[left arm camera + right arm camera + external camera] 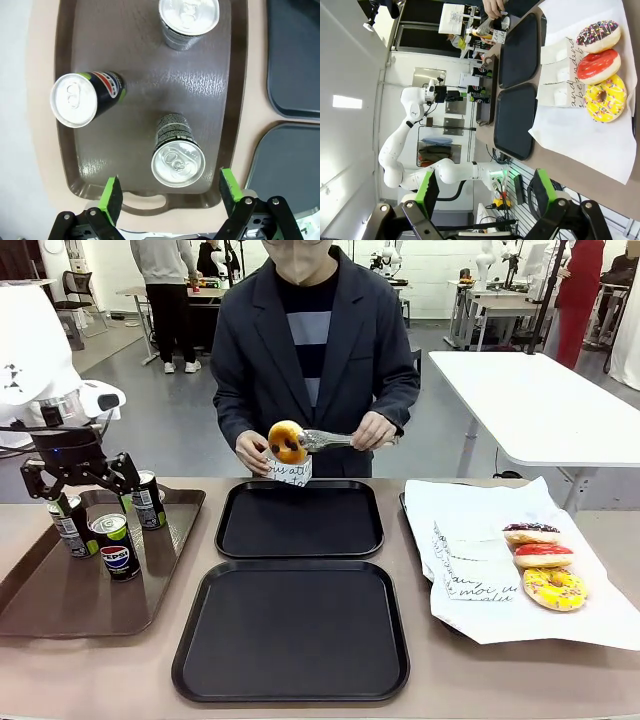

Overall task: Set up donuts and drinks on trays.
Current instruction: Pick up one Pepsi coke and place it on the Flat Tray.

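Indoors, black trays on tan table, grey floor beyond.

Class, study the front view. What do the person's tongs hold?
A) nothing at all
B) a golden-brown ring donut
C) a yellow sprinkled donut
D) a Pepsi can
B: the tongs clamp a golden-brown ring donut just above a white paper sleeve that the person's other hand holds.
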{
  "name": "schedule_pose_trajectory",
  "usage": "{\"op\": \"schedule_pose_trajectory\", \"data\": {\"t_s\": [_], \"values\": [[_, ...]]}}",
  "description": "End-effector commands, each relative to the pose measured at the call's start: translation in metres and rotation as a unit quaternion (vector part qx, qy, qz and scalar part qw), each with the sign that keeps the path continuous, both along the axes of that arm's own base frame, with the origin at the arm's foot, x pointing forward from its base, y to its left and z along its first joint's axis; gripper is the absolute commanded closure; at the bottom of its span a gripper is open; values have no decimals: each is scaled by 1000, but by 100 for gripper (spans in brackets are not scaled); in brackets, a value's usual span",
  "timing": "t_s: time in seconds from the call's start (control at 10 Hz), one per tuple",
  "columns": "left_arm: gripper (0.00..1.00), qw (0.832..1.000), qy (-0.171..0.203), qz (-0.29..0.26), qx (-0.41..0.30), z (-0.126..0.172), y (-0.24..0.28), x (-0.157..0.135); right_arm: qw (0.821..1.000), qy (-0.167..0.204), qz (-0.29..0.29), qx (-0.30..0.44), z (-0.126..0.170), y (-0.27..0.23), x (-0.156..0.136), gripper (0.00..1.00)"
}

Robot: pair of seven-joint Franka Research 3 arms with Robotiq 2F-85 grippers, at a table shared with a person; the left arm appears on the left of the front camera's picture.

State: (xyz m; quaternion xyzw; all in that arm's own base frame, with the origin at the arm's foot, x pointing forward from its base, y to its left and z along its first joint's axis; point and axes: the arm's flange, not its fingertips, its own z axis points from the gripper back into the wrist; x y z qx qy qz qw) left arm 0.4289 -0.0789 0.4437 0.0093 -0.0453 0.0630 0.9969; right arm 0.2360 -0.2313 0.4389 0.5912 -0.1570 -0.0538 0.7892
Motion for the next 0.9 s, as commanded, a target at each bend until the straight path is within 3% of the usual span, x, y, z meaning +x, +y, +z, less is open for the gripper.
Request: {"op": "schedule_pose_trajectory", "data": {"t_s": [0.0,0.5,0.8], "values": [[0,999,-7,-31,13,-10,-6,1,1000,-12,-1,9,0,-1,1,0],[0,996,-12,-83,5,-33,2,21,1000,-12,-1,9,0,-1,1,0],[0,998,17,-56,-2,-45,-2,26,1000,-12,-1,9,0,-1,1,0]]}}
